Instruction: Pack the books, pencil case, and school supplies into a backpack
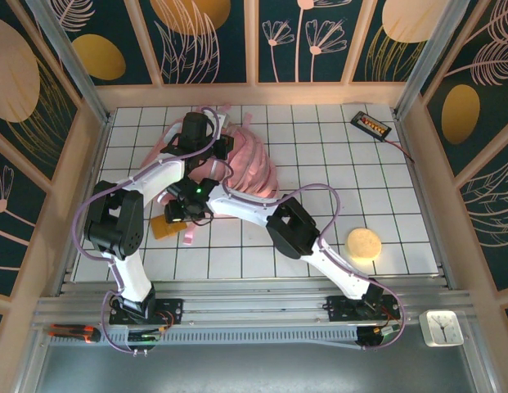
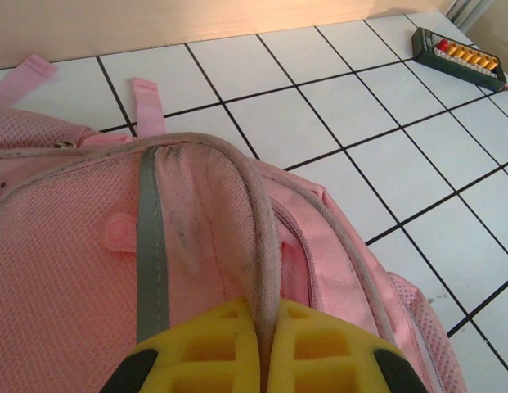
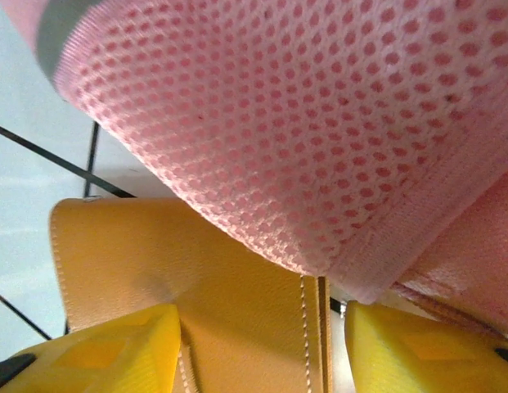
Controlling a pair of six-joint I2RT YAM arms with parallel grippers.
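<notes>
While the white tiled table (image 1: 335, 180) is carrying the pink backpack (image 1: 252, 168), the left gripper (image 2: 266, 348) is pinching a piped edge of that bag. Its jaws are pressing together on the fabric, and the mesh back is spreading ahead and to the left of the fingers. The right gripper (image 3: 262, 348) is closing its spread jaws. The orange-brown stitched pad (image 3: 196, 286) is lying between its fingers, partly under pink backpack mesh just ahead.

The backpack (image 1: 254, 168), left arm (image 1: 147, 184) and right arm (image 1: 290, 225) block the centre left of the top view; the right tiles (image 1: 335, 180) are open, except a yellow sponge (image 1: 364, 243) at lower right and a black slab (image 1: 371, 124) at upper right.
</notes>
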